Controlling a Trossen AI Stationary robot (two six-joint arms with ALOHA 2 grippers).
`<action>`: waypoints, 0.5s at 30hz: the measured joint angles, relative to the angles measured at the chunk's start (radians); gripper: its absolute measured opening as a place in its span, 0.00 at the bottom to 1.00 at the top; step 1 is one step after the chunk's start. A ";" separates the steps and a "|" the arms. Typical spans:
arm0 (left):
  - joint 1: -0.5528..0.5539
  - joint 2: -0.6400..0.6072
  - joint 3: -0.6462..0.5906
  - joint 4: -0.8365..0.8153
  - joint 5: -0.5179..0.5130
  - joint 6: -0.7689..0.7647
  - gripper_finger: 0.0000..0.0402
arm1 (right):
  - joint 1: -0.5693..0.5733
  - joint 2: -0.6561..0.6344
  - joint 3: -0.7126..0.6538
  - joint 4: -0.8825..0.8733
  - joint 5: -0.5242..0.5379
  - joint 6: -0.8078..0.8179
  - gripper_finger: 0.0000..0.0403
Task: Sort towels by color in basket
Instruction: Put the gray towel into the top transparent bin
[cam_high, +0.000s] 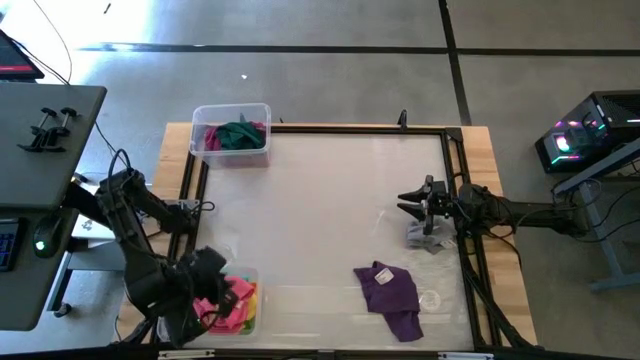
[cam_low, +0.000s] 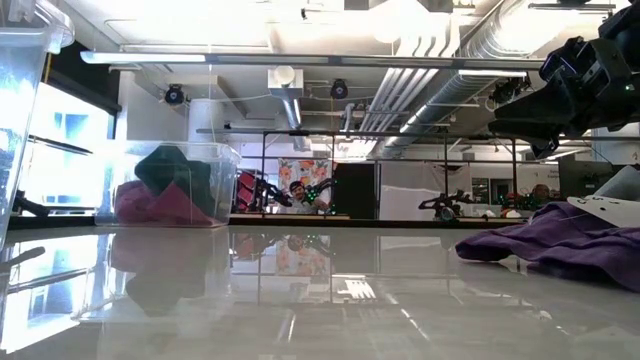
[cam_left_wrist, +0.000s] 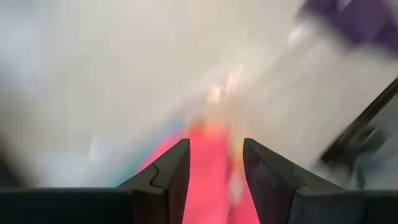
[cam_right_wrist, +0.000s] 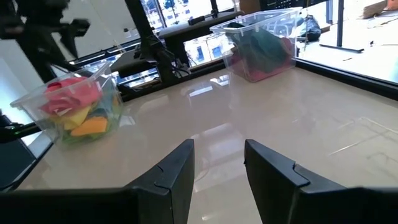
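Left gripper (cam_high: 222, 297) over near bin (cam_high: 243, 318), fingers parted; right gripper (cam_high: 408, 202) raised, fingers parted.

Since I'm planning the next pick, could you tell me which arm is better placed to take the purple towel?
Probably the right: its tool hangs open near the purple towel, while the left tool is busy over the near bin of pink and yellow towels.

1 bin (cam_high: 231, 112) is set at 11 o'clock, another bin (cam_high: 248, 312) at 7, a loose towel (cam_high: 392, 294) at 5.
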 joint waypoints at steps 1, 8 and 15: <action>0.008 0.003 0.000 0.006 -0.084 0.043 0.33 | 0.000 0.000 0.000 -0.001 -0.008 -0.001 0.34; 0.090 0.033 0.000 0.143 -0.322 0.417 0.33 | 0.000 0.000 0.000 -0.002 -0.011 -0.002 0.34; 0.172 0.111 0.000 0.196 -0.675 0.577 0.33 | 0.000 0.000 0.000 -0.004 -0.084 -0.017 0.34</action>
